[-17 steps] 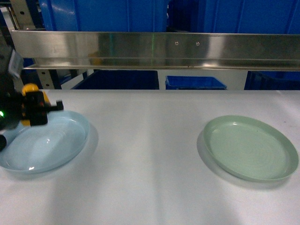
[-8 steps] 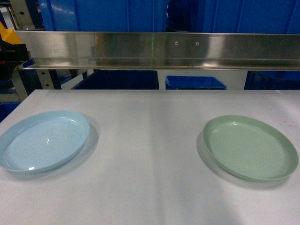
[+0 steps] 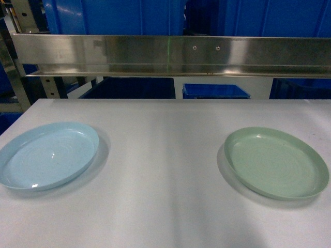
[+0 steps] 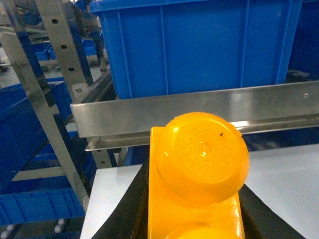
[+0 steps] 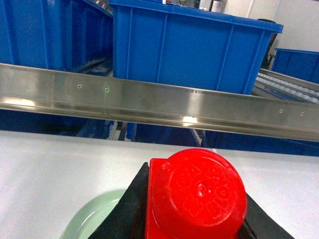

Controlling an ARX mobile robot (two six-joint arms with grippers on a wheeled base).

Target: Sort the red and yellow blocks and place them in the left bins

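Blue bins [image 3: 114, 15] fill a steel rack [image 3: 170, 54] behind the white bench [image 3: 165, 155], which carries a blue plate [image 3: 46, 155] and green plate [image 3: 276, 163]. Left tool [image 4: 192, 219] clamps the yellow block [image 4: 199, 164]; right tool [image 5: 192, 214] clamps the red block [image 5: 197, 196].

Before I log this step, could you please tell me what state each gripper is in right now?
Left gripper: closed on the yellow block.
Right gripper: closed on the red block.

Dim bluish light, glare on steel rail [image 3: 170, 54] (soft shadows)
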